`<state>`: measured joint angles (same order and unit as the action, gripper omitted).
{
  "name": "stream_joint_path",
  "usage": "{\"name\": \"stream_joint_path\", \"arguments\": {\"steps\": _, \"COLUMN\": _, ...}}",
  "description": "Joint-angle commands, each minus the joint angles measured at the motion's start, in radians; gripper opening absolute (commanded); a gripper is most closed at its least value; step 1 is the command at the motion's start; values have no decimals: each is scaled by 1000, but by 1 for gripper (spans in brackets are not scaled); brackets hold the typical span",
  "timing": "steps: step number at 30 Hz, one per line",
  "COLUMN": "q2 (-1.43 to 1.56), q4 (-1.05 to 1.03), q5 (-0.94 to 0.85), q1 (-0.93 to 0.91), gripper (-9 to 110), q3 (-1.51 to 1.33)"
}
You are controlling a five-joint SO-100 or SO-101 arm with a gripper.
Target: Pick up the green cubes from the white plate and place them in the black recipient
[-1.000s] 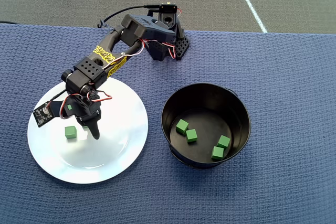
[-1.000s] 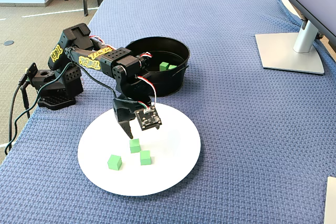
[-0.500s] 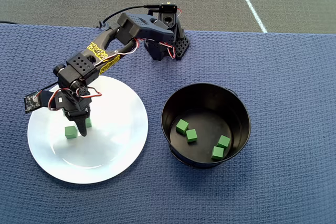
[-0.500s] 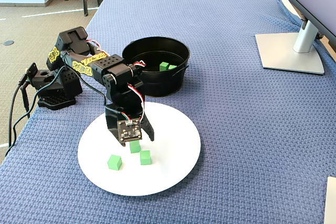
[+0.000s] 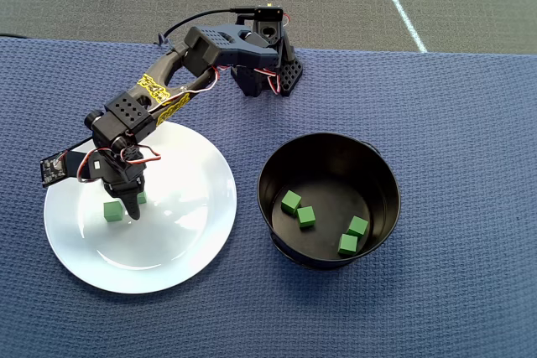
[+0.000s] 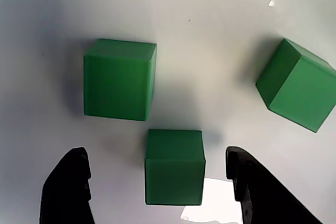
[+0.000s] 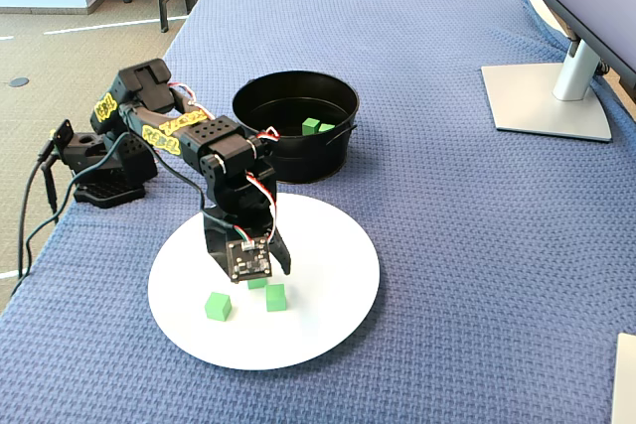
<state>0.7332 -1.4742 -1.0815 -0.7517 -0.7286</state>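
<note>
Gripper (image 6: 157, 182) is spread wide, jaws either side of the nearest green cube (image 6: 174, 166) on the white plate (image 6: 210, 51), cube dead centre.

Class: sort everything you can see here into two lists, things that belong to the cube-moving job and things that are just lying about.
Belongs to the job:
green cubes on the plate
green cubes in the pot
white plate
black pot
gripper, open around one cube

Just lying about:
monitor stand
blue cloth
</note>
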Motion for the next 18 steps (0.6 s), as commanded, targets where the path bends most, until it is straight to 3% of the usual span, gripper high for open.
{"name": "stream_joint_path", "arguments": {"steps": 1, "q2": 11, "q4": 23, "q5": -14, "q1": 5, "gripper": 24, "q3": 44}}
{"name": "stream_joint_path", "arguments": {"steps": 5, "q2": 11, "q4": 23, "q5": -11, "q1": 3, "gripper": 20, "q3": 44}}
{"name": "stream_joint_path", "arguments": {"steps": 8, "q2": 14, "q4": 37, "q5": 9, "q1": 5, "gripper": 0, "q3": 40}}
{"name": "stream_joint_path", "arguments": {"steps": 18, "q2": 35, "q4": 48, "q5": 8, "q1": 2, "gripper": 0, "q3": 15}}
